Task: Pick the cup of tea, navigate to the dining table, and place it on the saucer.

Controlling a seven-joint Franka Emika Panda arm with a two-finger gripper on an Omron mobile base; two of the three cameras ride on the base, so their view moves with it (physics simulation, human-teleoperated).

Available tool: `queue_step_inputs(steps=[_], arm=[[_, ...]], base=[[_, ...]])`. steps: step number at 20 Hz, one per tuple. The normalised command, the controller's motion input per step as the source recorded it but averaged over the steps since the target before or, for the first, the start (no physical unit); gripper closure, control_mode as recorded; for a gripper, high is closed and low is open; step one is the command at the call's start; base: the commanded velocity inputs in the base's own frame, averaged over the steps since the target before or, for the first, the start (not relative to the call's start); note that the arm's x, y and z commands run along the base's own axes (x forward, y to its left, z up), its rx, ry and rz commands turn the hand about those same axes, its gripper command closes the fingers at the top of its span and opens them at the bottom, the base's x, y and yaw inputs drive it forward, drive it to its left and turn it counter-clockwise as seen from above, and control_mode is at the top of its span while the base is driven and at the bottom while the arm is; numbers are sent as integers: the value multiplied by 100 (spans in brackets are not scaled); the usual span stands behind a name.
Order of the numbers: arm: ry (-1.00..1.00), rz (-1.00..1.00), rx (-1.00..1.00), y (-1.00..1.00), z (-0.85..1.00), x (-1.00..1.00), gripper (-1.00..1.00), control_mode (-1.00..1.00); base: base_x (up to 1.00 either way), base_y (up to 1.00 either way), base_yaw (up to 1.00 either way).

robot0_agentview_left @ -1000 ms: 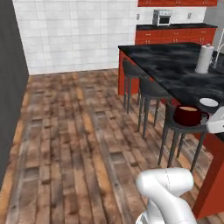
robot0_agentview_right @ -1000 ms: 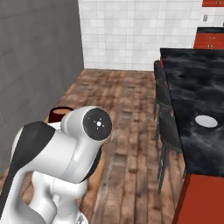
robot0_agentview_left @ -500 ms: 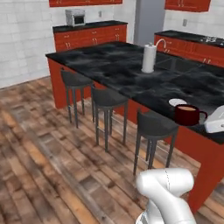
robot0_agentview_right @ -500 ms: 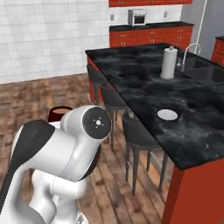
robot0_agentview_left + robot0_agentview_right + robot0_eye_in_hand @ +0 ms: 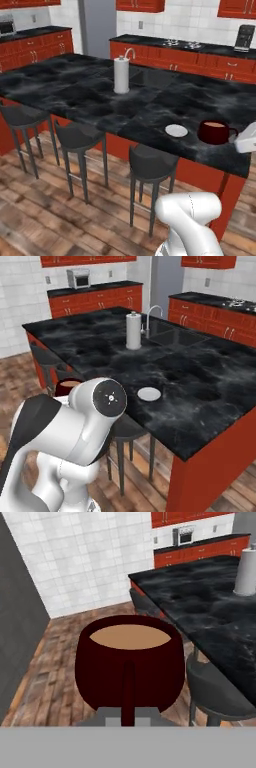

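Note:
The cup of tea [image 5: 127, 662] is dark red with light brown liquid and fills the middle of the hand view. Its handle faces the camera, and my gripper [image 5: 128, 716] is shut on that handle. From the left base view the cup of tea [image 5: 214, 132] hangs at the right, my gripper [image 5: 236, 136] at its handle, just right of the white saucer [image 5: 176, 130]. The saucer [image 5: 149, 394] lies bare near the stool-side edge of the dining table [image 5: 200, 381]. The cup of tea [image 5: 66, 387] peeks out behind my arm, off that edge above the stools.
A white paper-towel roll [image 5: 121, 75] stands beside the sink faucet [image 5: 131, 51] mid-table. Three dark stools [image 5: 150, 165] line the table's near side. Red wall cabinets with black counters [image 5: 200, 55] run behind, with a microwave [image 5: 78, 278].
The whole picture has swung as the base drove and turned toward the island, which now spreads across both base views. The cup stays in the shut gripper.

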Motion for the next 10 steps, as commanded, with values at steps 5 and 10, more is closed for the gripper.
queue_step_inputs(steps=[5, 10], arm=[[0, 0, 0, 0, 0, 0, 100, 100], [0, 0, 0, 0, 0, 0, 100, 100]], base=[[54, 12, -37], [58, 0, -20]])
